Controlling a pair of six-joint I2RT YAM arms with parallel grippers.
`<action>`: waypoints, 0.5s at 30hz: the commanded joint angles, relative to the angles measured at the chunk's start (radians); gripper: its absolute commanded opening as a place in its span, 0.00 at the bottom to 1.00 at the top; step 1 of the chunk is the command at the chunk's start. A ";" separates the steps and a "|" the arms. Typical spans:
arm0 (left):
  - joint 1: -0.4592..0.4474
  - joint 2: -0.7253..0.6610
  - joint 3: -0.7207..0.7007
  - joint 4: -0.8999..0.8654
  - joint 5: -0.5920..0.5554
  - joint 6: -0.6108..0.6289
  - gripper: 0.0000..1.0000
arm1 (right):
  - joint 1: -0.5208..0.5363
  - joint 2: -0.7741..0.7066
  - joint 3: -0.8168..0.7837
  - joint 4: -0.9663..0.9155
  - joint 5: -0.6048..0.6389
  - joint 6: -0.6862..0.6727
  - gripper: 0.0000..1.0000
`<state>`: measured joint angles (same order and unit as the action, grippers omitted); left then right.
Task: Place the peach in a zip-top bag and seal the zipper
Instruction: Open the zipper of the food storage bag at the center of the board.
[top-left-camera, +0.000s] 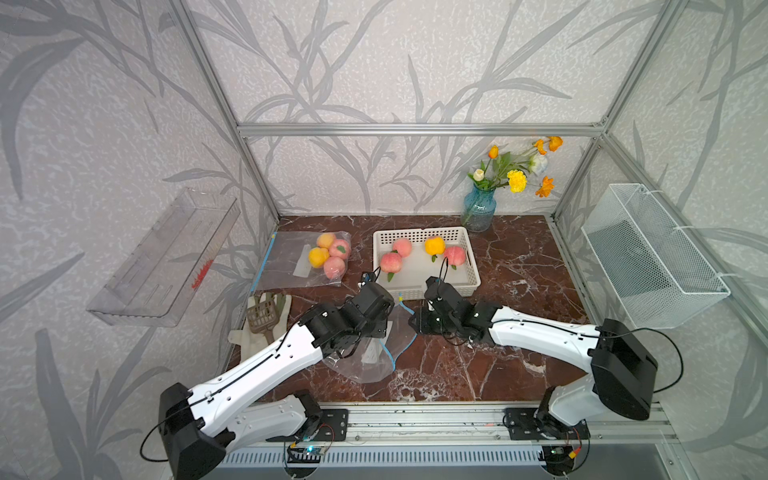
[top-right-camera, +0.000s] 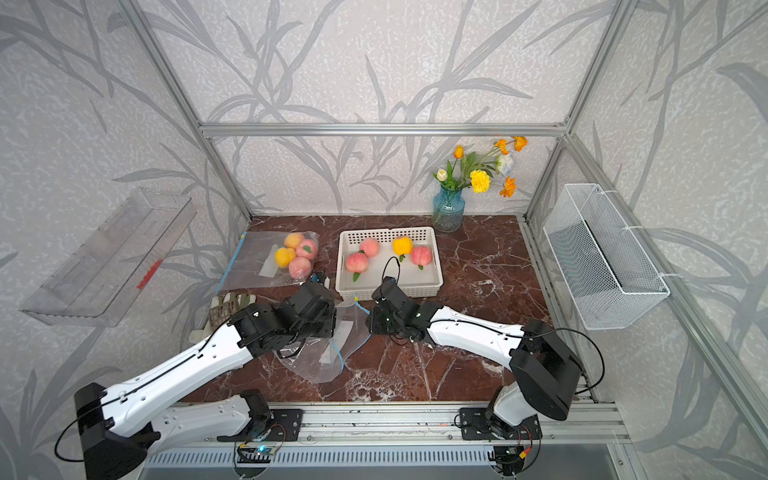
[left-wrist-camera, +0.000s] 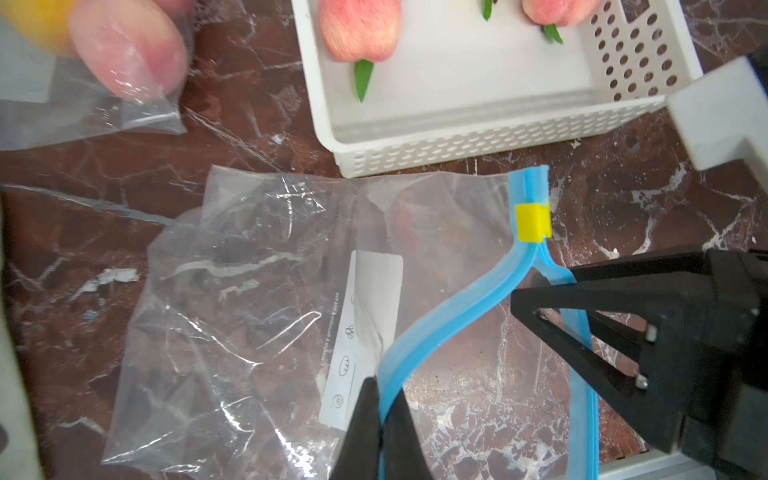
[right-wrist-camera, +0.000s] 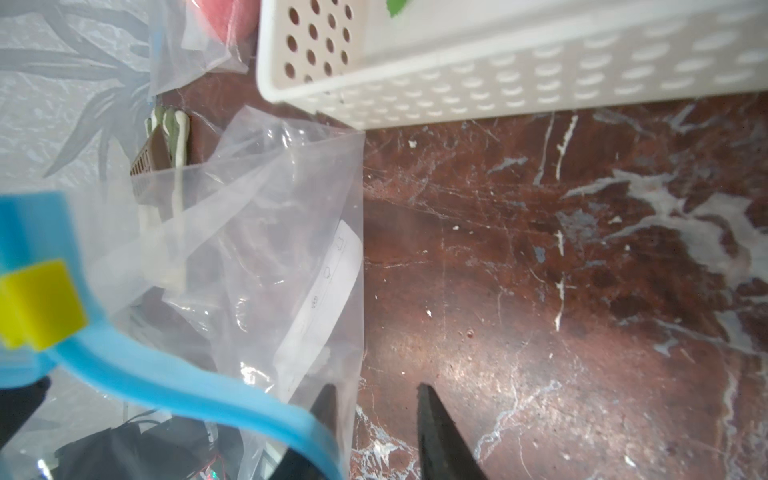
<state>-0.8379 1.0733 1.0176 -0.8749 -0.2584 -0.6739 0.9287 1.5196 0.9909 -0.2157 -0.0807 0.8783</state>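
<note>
The left gripper was clamped on the blue zipper strip of the zip-top bag. The right gripper, jaws apart, stood just beside that strip. Beyond both grippers, peaches lay in the white basket.

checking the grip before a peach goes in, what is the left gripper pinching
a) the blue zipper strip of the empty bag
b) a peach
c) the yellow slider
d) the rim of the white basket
a: in the left wrist view the left gripper is shut on the blue zipper strip of the empty bag, some way along from the yellow slider.
</note>
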 joint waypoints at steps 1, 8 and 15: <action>-0.002 -0.035 0.068 -0.104 -0.117 -0.007 0.00 | 0.004 0.019 0.088 -0.027 -0.039 -0.123 0.45; 0.013 -0.039 0.191 -0.206 -0.231 0.034 0.00 | -0.004 -0.028 0.206 0.005 -0.121 -0.302 0.65; 0.107 -0.023 0.143 -0.116 -0.125 0.079 0.00 | -0.106 -0.146 0.189 -0.028 -0.064 -0.351 0.79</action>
<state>-0.7647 1.0409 1.1988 -1.0161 -0.4316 -0.6277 0.8654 1.4303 1.1816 -0.2123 -0.1848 0.5728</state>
